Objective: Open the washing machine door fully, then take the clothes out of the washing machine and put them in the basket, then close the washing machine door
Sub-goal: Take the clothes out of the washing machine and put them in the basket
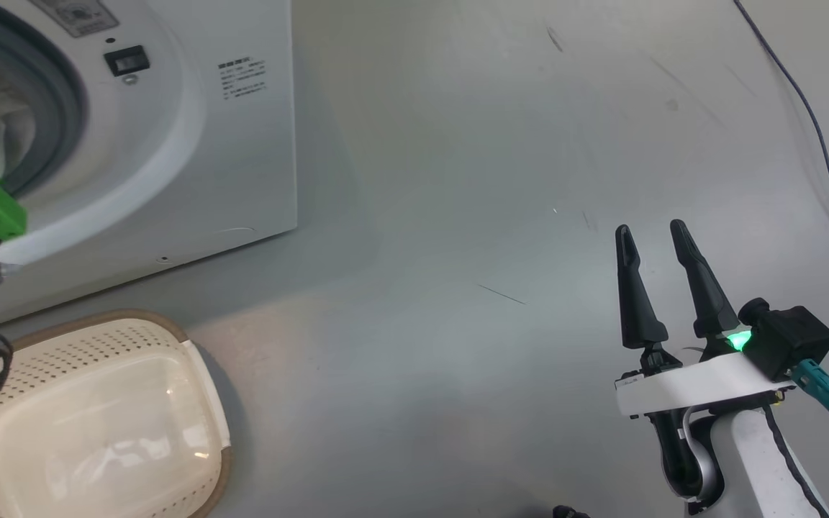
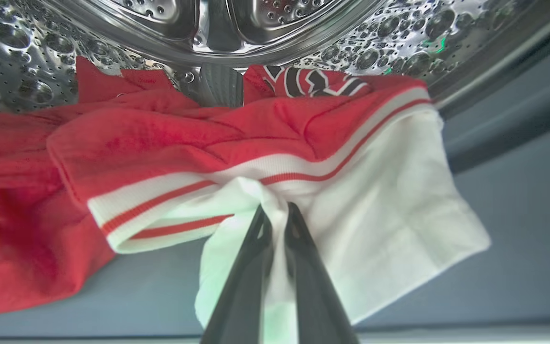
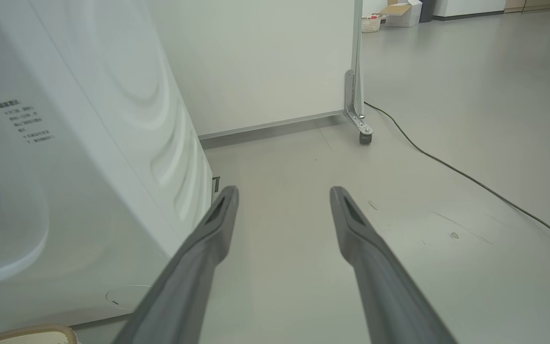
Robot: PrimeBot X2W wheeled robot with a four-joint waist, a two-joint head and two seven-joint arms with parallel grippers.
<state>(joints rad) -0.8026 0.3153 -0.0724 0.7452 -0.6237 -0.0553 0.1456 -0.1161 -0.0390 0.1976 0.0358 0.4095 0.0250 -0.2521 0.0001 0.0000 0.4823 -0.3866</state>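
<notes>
At the mouth of the washing machine [image 1: 191, 144], the left hand [image 2: 277, 210] pinches the clothes [image 2: 184, 138] by a white panel. Over the floor [image 1: 458, 216], the right hand [image 1: 650, 226] hangs wide, empty.

Left tool [image 2: 277, 206]: two long dark fingers pressed together, pinching red-and-white fabric clothes [image 2: 351, 205]. Right tool [image 1: 650, 230]: dark fingers spread wide, holding nothing, pointing up from white wrist [image 1: 695, 385].

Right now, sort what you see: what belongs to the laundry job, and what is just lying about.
Job: washing machine, clothes, basket, left hand pinching the clothes.
Lying about: blue cable, wheeled partition, black cord, cardboard box.
</notes>
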